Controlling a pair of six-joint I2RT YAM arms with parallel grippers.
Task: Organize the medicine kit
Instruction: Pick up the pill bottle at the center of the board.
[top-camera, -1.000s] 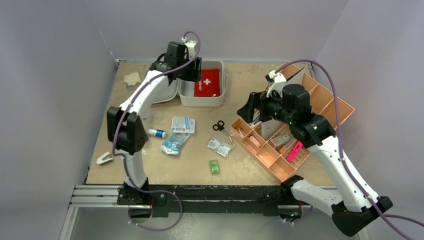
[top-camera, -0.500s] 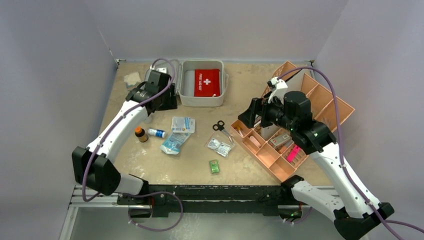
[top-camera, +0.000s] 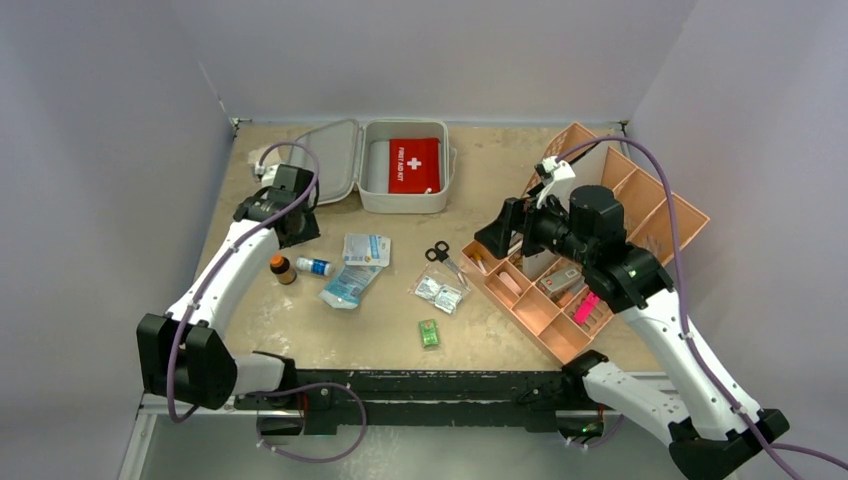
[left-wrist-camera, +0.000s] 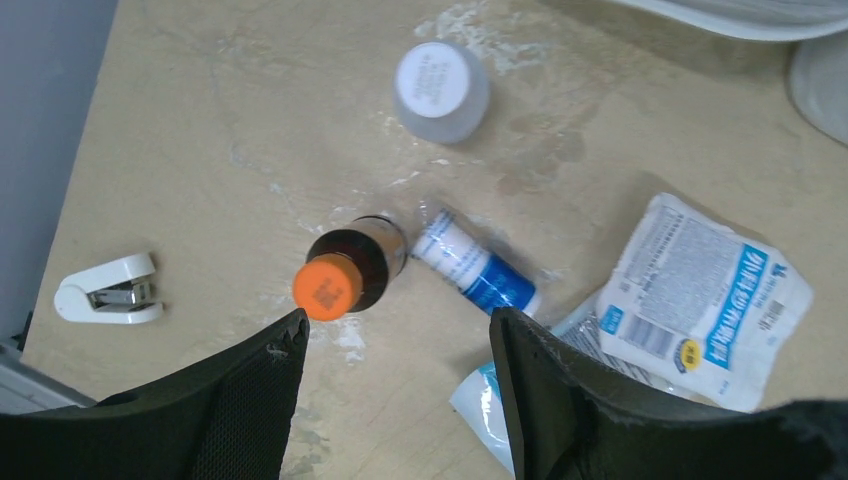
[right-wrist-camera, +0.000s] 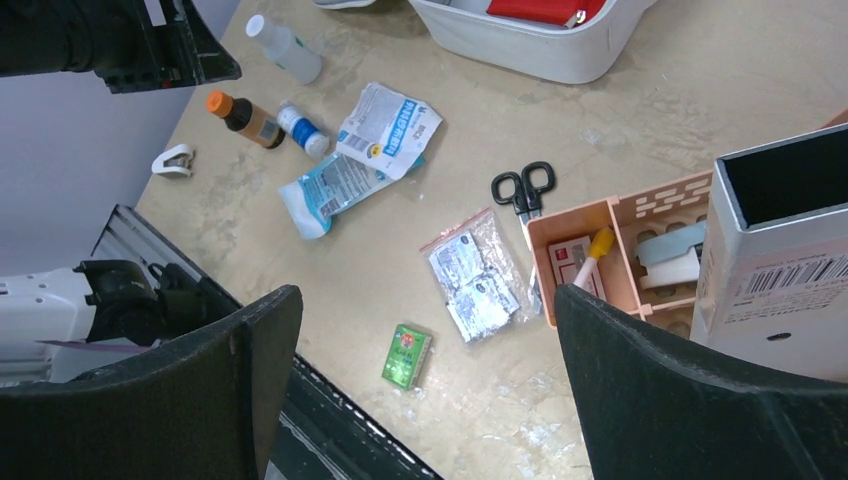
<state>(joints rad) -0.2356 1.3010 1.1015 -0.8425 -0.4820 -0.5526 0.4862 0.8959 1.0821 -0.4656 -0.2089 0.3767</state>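
Only the 2 wrist views show the stapler (left-wrist-camera: 108, 290); left and right jaws gape empty.

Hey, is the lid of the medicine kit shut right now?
No, the medicine kit lies open, its lid folded back and a red first aid pouch showing inside.

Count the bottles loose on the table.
3: orange-capped brown bottle, upright; blue-and-white bottle lying beside it; white-capped bottle farther back. Others may be hidden in the orange tray.
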